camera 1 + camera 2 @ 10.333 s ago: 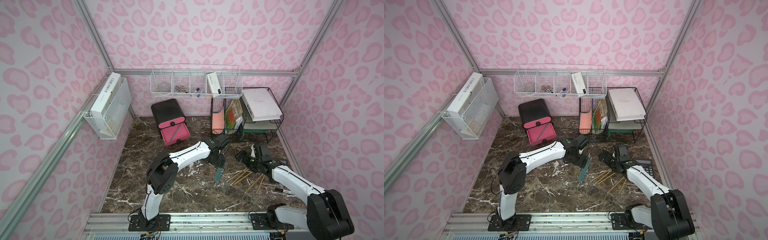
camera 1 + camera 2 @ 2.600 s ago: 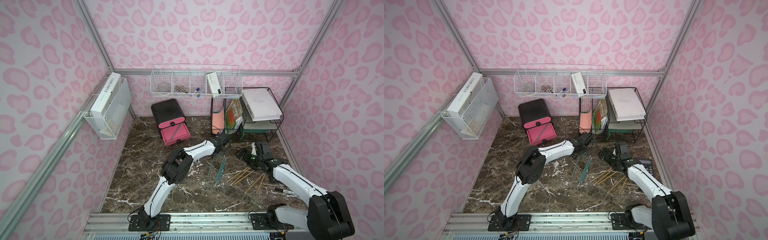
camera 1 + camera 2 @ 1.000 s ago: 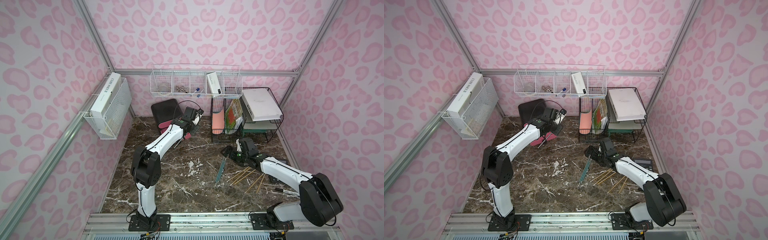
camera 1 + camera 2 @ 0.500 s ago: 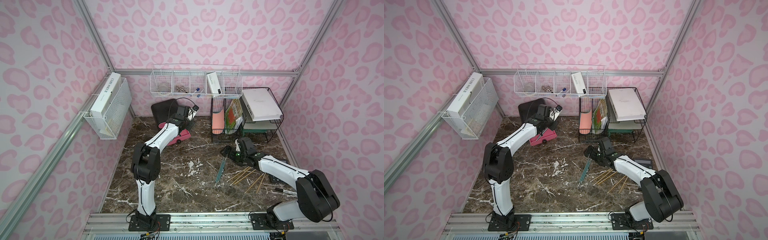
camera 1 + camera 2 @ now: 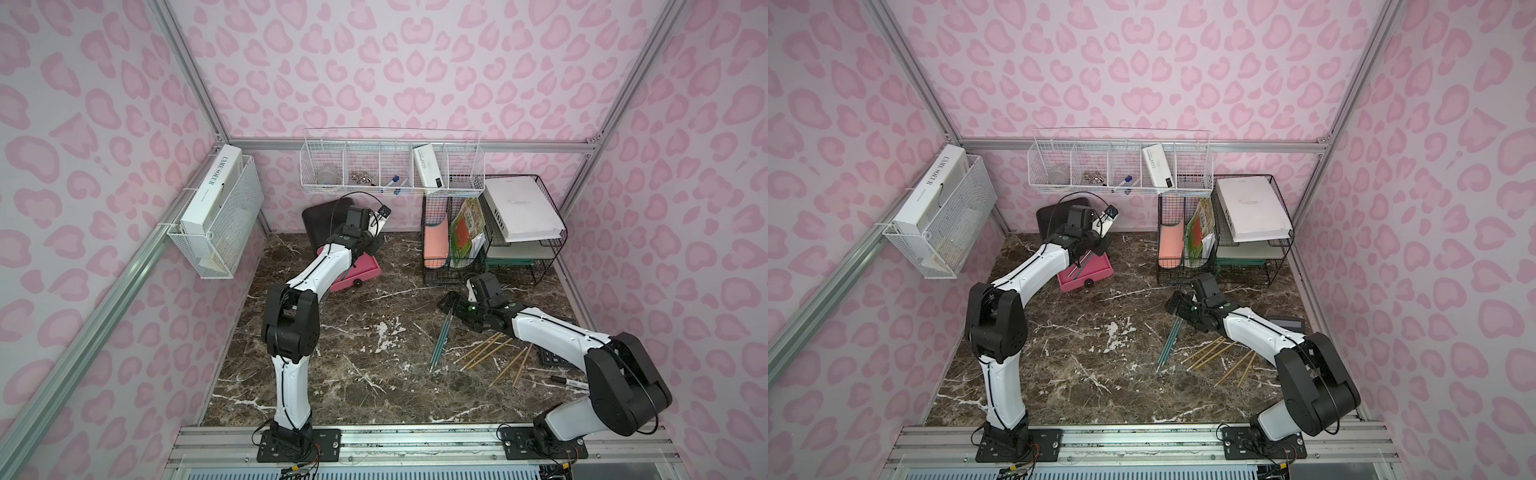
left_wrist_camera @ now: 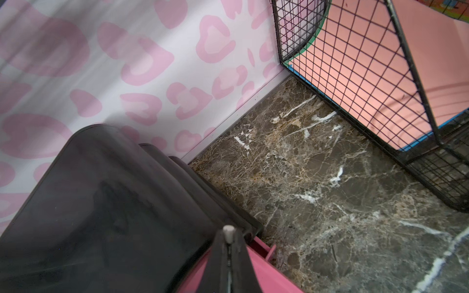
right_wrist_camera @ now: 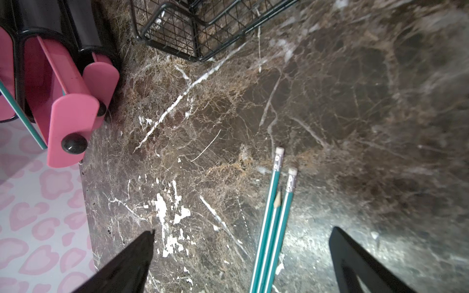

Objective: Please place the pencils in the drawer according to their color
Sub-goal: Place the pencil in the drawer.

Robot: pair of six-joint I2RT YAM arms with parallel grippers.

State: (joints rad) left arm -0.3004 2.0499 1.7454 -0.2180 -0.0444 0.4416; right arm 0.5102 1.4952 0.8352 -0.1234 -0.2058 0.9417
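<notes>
Teal pencils [image 7: 272,228] on marble [image 7: 330,126] beneath the wide-spread right pincer [image 7: 242,230]

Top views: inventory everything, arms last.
rounded drawer cabinet: one, black with pink drawers, back left, one open
loose pencils: three, teal, centre right
held pencil: one, teal, over open drawer
wooden pencils: about five, yellow-tan, beside teal
wire-mesh file rack: one, black, back right
wire baskets: two, white, on walls
calculator: one, dark, right edge
marker: one, white, black cap, front right
left gripper: black, shut on held pencil
right gripper: black, open above loose pencils
</notes>
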